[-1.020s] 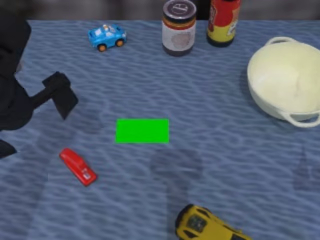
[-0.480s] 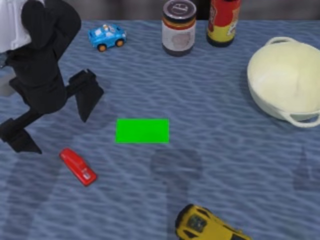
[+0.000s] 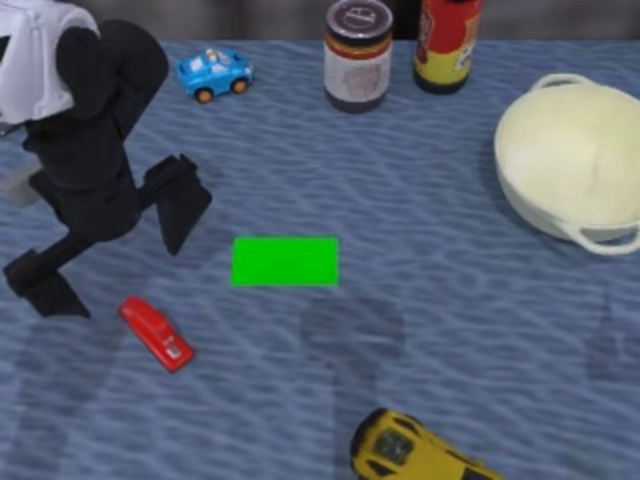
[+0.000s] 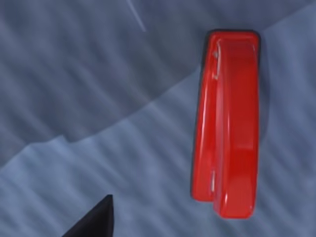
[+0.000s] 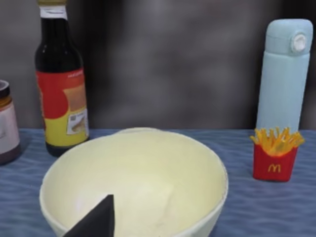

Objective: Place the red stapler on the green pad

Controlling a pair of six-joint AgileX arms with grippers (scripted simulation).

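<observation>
The red stapler (image 3: 157, 333) lies flat on the blue cloth at the front left, slanted, a little left of and in front of the green pad (image 3: 285, 262). My left gripper (image 3: 112, 245) hangs open just behind the stapler, its fingers spread wide, one near the pad's left end and one farther left. In the left wrist view the stapler (image 4: 228, 123) fills the middle right, with one dark fingertip (image 4: 96, 219) beside it and nothing held. My right gripper is outside the top view. Its one visible fingertip (image 5: 96, 219) stands before a cream bowl (image 5: 133, 182).
A blue toy car (image 3: 214, 73), a jar (image 3: 357, 55) and a red-labelled bottle (image 3: 447, 42) stand along the back. The cream bowl (image 3: 575, 165) sits at the right, and a yellow toy car (image 3: 410, 450) at the front. A pale blue flask (image 5: 285, 74) and a fries box (image 5: 274, 155) stand beyond the bowl.
My left arm has swung in from the left edge over the table, and its open gripper now hangs close behind the stapler. The stapler and pad have not moved.
</observation>
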